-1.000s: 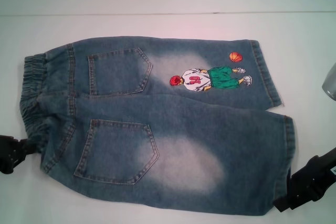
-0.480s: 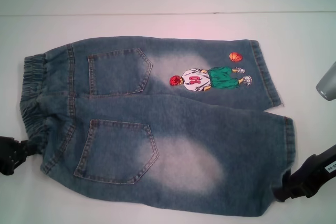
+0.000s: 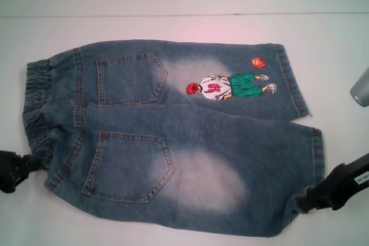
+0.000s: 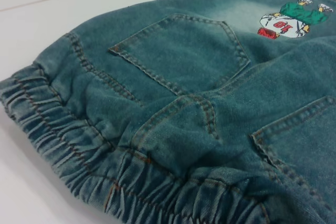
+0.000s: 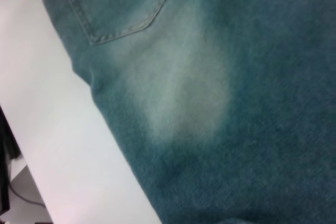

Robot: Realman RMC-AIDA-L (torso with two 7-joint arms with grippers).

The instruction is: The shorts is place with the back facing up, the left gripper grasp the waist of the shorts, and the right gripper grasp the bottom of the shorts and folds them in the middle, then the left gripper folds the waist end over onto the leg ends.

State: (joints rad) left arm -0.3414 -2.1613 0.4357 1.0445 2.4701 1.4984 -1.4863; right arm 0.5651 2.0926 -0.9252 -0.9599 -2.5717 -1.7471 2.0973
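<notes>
Denim shorts (image 3: 173,136) lie flat, back up. The left hand (image 3: 23,165) touches their waist (image 3: 36,108); the right hand (image 3: 308,197) meets the near leg hem (image 3: 319,159). The right grips the cloth; I cannot tell the left hand's grip.

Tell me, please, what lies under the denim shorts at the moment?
The shorts lie flat, back up, on the white table, which shows all round them. Whatever is directly beneath the fabric is covered and cannot be seen.

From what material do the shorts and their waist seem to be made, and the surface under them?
The shorts look like washed denim: blue-green weave, pale faded patches, orange double stitching round the pockets. The waist seems to be the same cloth gathered over elastic, judging by its tight vertical puckers. The table looks smooth, matte and white, perhaps laminate; the pictures leave that open.
</notes>
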